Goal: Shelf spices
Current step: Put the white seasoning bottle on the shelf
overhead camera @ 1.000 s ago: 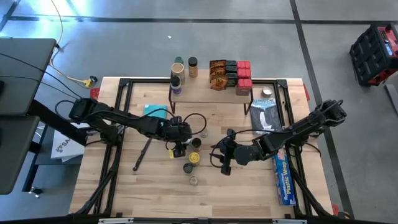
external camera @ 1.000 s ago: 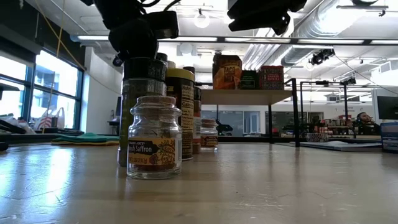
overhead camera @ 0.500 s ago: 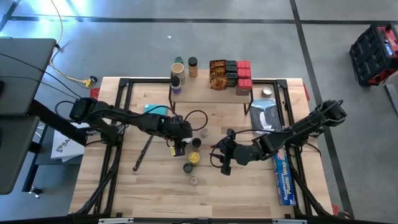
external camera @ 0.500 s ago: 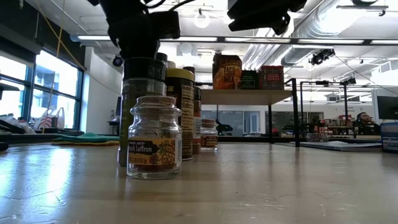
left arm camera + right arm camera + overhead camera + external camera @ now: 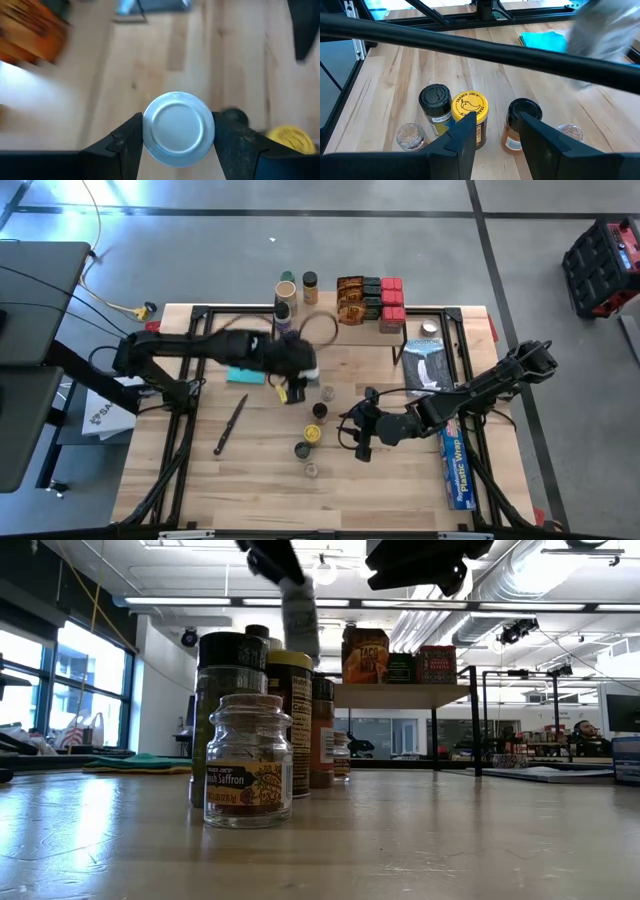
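Left gripper (image 5: 177,145) jaws clamp a silver-lidded jar (image 5: 178,128) above bare tabletop (image 5: 150,65).

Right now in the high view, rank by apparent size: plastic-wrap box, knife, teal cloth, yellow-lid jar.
1. Plastic-wrap box, the longest.
2. Knife, long but thin.
3. Teal cloth, partly hidden under the left arm, so its rank against the knife is unsure.
4. Yellow-lid jar, smallest.

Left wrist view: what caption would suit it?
Left gripper clamps a round silver-lidded spice jar above the wooden tabletop.
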Tool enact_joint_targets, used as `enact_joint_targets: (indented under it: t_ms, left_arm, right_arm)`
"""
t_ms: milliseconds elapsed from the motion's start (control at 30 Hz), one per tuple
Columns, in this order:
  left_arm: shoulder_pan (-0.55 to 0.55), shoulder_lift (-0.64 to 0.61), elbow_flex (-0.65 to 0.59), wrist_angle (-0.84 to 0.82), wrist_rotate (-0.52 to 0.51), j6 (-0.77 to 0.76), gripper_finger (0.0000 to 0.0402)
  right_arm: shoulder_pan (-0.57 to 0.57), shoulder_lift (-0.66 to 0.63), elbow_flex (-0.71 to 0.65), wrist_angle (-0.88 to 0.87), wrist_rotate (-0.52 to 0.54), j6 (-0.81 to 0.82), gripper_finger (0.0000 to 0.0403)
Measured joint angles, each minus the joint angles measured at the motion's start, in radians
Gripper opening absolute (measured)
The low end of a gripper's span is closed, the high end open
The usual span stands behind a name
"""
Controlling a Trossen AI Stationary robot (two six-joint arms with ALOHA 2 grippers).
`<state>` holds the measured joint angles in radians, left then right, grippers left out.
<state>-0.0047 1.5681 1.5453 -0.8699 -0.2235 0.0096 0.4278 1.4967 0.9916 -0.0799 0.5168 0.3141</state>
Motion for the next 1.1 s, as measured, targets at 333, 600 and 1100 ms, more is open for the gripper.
enact_joint_targets:
  t_ms: [333,600,1100]
  left_arm:
    - [0.267,0.0,0.131,0.002,0.094,0.143,0.0195]
    - [0.436,0.016,0.133,0.001,0.238,0.191,0.0195]
    - [0.449,0.102,0.133,0.003,0.187,0.336,0.0215]
  right_arm:
    - [0.0,0.0,0.0,0.017,0.0,0.0,0.014]
    - [-0.002,0.0,0.0,0.017,0.001,0.0,0.014]
    - [-0.002,0.0,0.0,0.016,0.01,-0.001,0.014]
